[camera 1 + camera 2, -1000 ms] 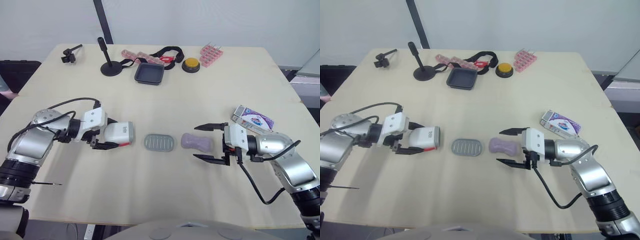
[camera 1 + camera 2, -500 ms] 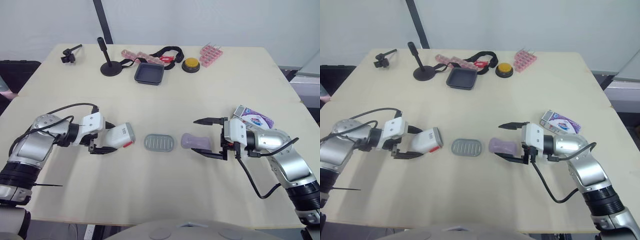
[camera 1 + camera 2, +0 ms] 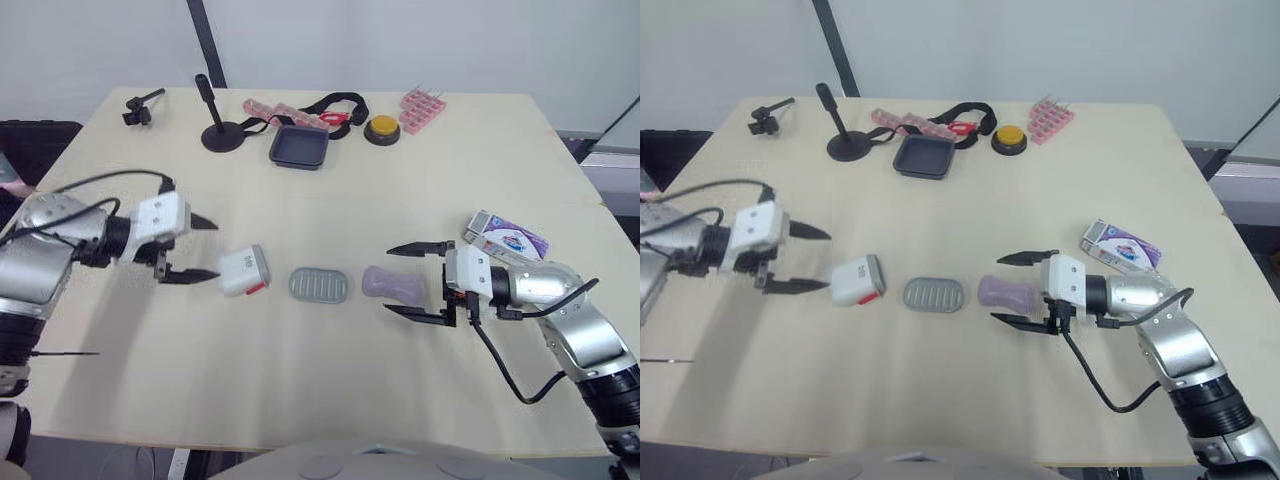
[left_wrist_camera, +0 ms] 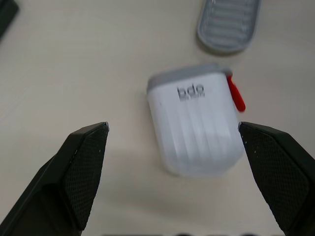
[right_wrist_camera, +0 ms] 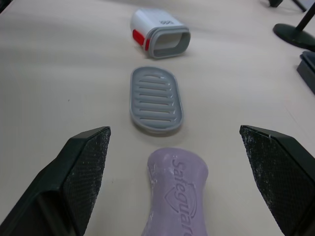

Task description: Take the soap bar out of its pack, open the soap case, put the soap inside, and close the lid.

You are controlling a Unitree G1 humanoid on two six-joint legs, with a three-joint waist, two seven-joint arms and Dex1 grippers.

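Right wrist view puts the soap bar [image 5: 177, 189] between the fingers of the wide-open, empty right gripper [image 3: 388, 279]; close squarely across its narrow waist. Left gripper [image 3: 217, 250], open and empty, sits just left of the soap case [image 3: 243, 271].

Soap bar [image 5: 177, 189] between right gripper [image 5: 173, 130] jaws, near end cut off, grey ribbed tray [image 4: 228, 24] beyond left gripper [image 4: 173, 127] jaws, far end cropped

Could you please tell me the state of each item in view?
Soap case: on its side, open, unheld.
Grey tray: out, flat on table.
Soap bar: unpacked, on table.
Soap pack: lying on table.
Left gripper: jaws open, empty.
Right gripper: jaws open, straddling Soap bar.
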